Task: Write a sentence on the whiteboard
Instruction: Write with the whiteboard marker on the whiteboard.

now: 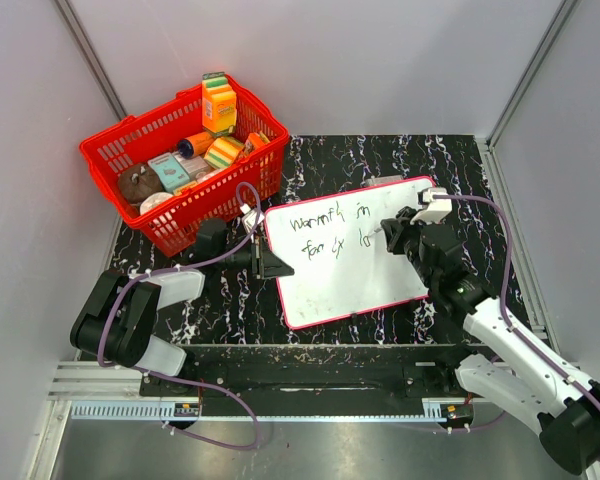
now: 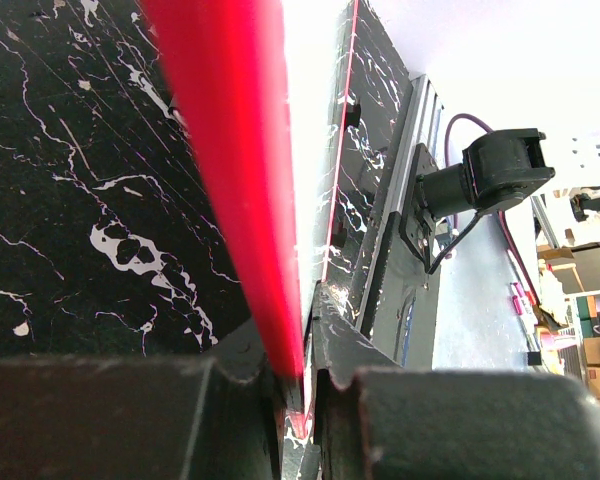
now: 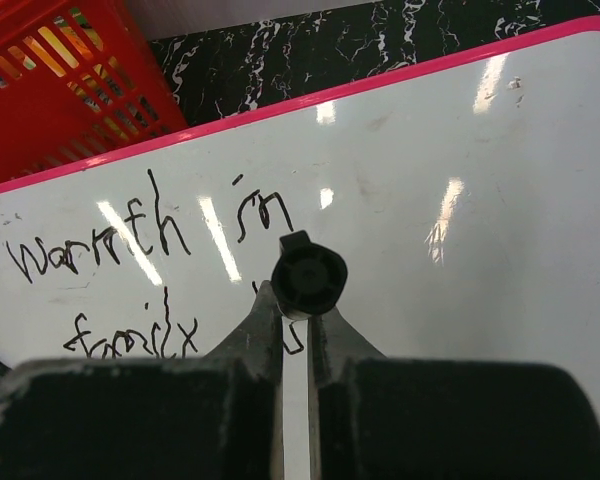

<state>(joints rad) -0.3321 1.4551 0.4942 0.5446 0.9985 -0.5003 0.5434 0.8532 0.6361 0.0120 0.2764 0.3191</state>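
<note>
1. The left gripper [image 1: 261,262] is clamped tight on the left edge of the whiteboard [image 1: 350,285]; in its wrist view the red-pink frame [image 2: 230,150] runs edge-on between the closed jaws.
2. The right gripper [image 3: 296,345] is closed around a black marker [image 3: 308,275]; the round barrel points at the board's right half.
3. The whiteboard stands at a slant on the black, white-veined mat [image 1: 460,170], centre-right; it is glossy white with a thin frame and rounded corners; its long axis runs left to right, with the right end swung slightly away from the arms; the handwriting "warmth in" reads upright from the arms' side, with a second line beneath.
4. The red basket [image 1: 210,205] sits far left, just beside the board's far-left corner; it is plastic lattice; it holds an orange carton [image 1: 219,103] standing upright, a striped block [image 1: 223,152], a teal box [image 1: 169,170], a brown round item [image 1: 135,183] and smaller jumbled things.
</note>
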